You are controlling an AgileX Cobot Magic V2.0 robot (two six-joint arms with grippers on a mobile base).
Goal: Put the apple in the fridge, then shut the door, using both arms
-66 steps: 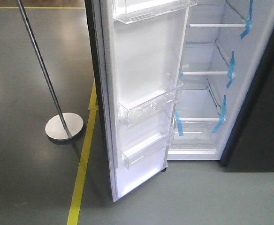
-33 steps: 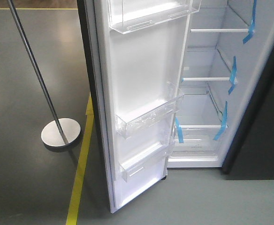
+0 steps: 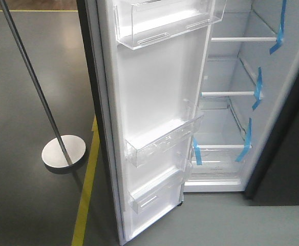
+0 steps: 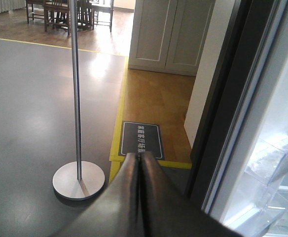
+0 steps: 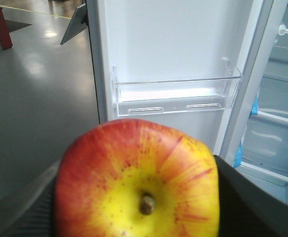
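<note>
The red apple (image 5: 136, 182), yellow around its stem, fills the lower part of the right wrist view. My right gripper (image 5: 136, 200) is shut on it, with a dark finger (image 5: 245, 197) on each side. Beyond the apple stands the open door (image 5: 173, 44), its white lining and a clear bin (image 5: 176, 96) facing me. The front view shows the fridge (image 3: 226, 123) open, with white shelves and blue tape, and the door (image 3: 154, 92) swung out to its left. My left gripper (image 4: 140, 156) is shut on nothing, just left of the door's dark outer edge (image 4: 223, 113). The front view shows neither gripper.
A metal pole on a round base (image 3: 63, 151) stands on the grey floor left of the door, near my left gripper's tips (image 4: 78, 180). A yellow floor line (image 3: 85, 195) runs beside it. A dark mat (image 4: 140, 138) lies ahead. A dark cabinet (image 3: 287, 169) flanks the fridge's right side.
The front view has drawn closer to the fridge. The door and shelves look larger and sit lower in the frame, and the pole stand has slid left.
</note>
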